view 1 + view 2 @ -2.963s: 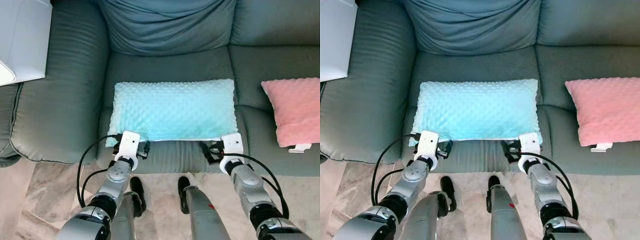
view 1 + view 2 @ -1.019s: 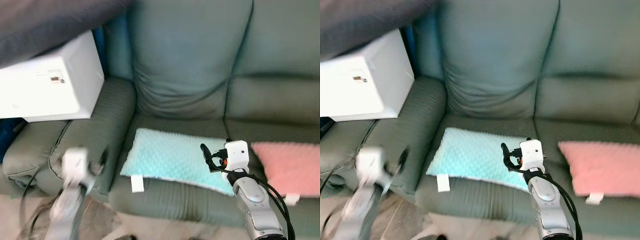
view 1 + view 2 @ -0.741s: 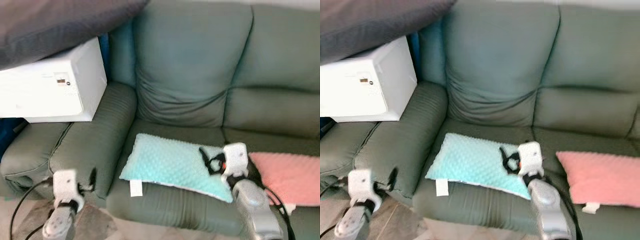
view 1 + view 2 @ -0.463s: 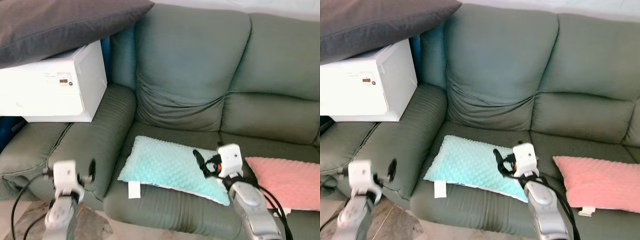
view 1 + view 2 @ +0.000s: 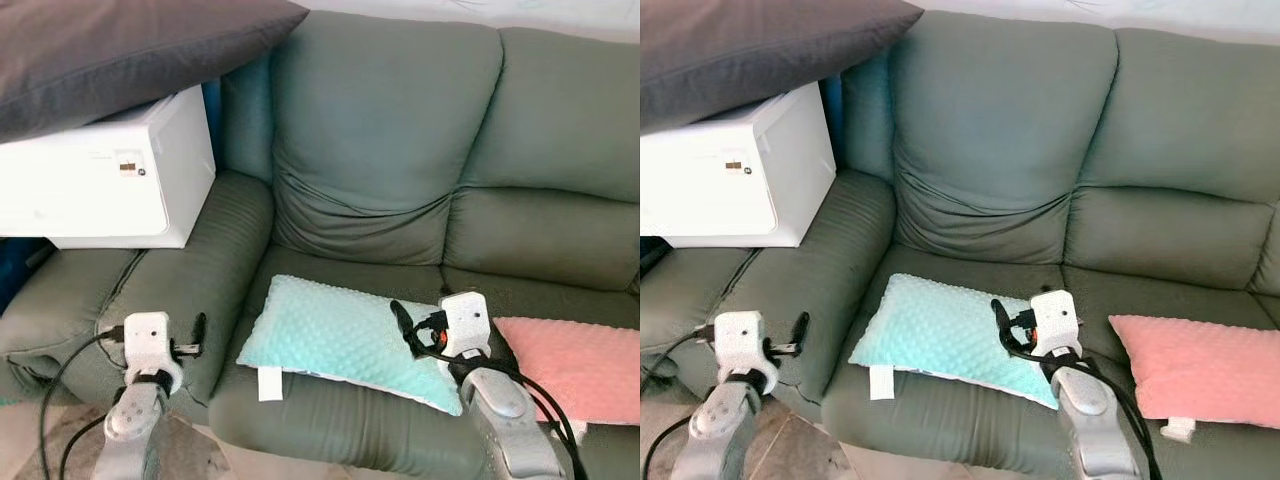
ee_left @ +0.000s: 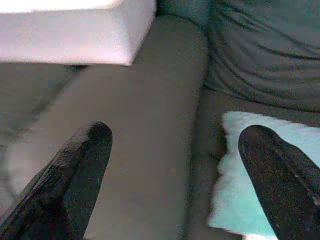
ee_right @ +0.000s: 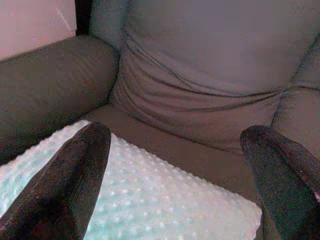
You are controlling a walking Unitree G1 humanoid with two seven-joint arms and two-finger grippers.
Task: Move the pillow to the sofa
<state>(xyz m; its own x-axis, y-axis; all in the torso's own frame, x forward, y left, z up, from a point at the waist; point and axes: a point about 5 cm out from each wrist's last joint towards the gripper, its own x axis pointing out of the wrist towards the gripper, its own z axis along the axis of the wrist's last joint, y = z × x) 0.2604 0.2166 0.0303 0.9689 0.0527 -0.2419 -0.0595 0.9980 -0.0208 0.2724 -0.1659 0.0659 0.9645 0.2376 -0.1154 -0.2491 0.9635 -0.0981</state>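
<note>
The light blue dotted pillow (image 5: 335, 335) lies slightly askew on the seat of the grey-green sofa (image 5: 380, 160), with a white tag hanging at its front edge. My right gripper (image 5: 408, 321) hovers over the pillow's right end. Its fingers (image 7: 75, 170) are spread wide and open, holding nothing. My left gripper (image 6: 175, 135) is low in front of the sofa's left armrest (image 5: 190, 270), apart from the pillow. It is open too, and one finger (image 5: 200, 326) shows beside its white wrist block.
A pink pillow (image 5: 580, 365) lies on the right-hand seat. A white box (image 5: 100, 170) rests on the left armrest with a dark grey pillow (image 5: 120, 50) on top. Tiled floor (image 5: 60, 450) shows at the lower left.
The view has risen from looking down at the seat. Both grippers have come off the pillow's front edge; the left arm swung out to the armrest, and the right stays over the pillow.
</note>
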